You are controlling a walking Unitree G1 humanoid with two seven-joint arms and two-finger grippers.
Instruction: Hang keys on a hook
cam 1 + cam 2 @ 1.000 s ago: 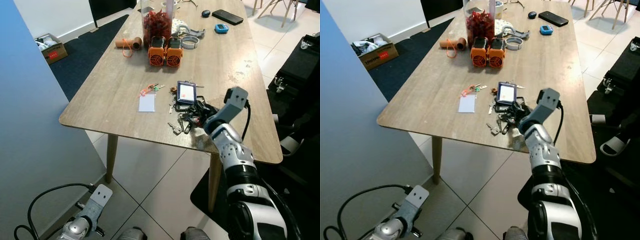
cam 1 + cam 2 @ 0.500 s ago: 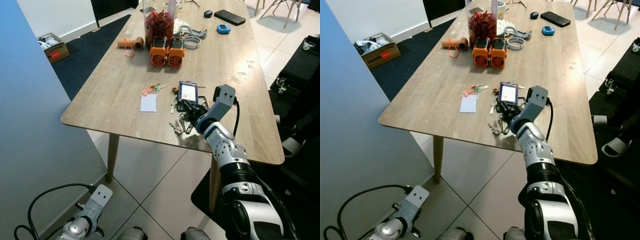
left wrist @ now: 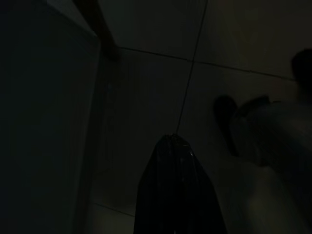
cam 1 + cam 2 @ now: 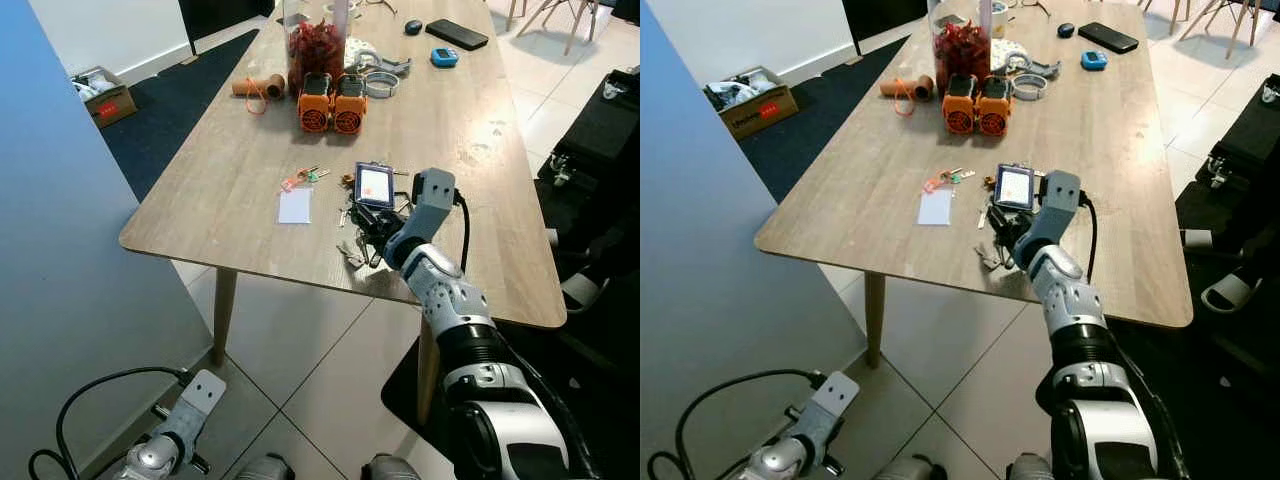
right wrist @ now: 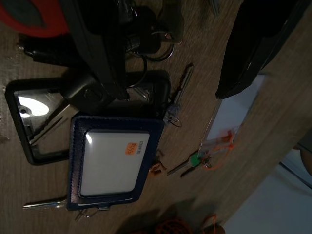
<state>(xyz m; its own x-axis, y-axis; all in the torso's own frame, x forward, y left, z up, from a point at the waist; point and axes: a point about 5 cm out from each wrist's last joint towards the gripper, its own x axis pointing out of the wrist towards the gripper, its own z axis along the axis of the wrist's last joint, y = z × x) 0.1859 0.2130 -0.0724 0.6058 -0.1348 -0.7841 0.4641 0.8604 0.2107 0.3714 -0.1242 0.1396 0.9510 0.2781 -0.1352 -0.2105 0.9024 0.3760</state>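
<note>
A bunch of keys point(image 4: 362, 240) with black fobs lies on the wooden table point(image 4: 240, 190) near its front edge. It sits just in front of a blue badge holder point(image 4: 374, 185). My right gripper point(image 5: 170, 93) is down over the bunch and open. One black finger point(image 5: 97, 44) rests on the key rings point(image 5: 151, 46), and the other finger point(image 5: 253, 44) stands apart over bare wood. A second small key set with orange and green tags point(image 4: 303, 178) lies beside a white card point(image 4: 295, 206). My left gripper point(image 3: 173, 146) hangs idle near the floor, its fingers together.
Two orange cylinders point(image 4: 330, 103), a jar of red contents point(image 4: 315, 45), a phone point(image 4: 455, 33) and other clutter stand at the table's far end. A blue-grey wall point(image 4: 60, 260) rises on the left. A cardboard box point(image 4: 100, 97) and black cases point(image 4: 600, 130) sit on the floor.
My right gripper has moved left from beside the key bunch to over it, reaching further across the table. The keys lie where they were.
</note>
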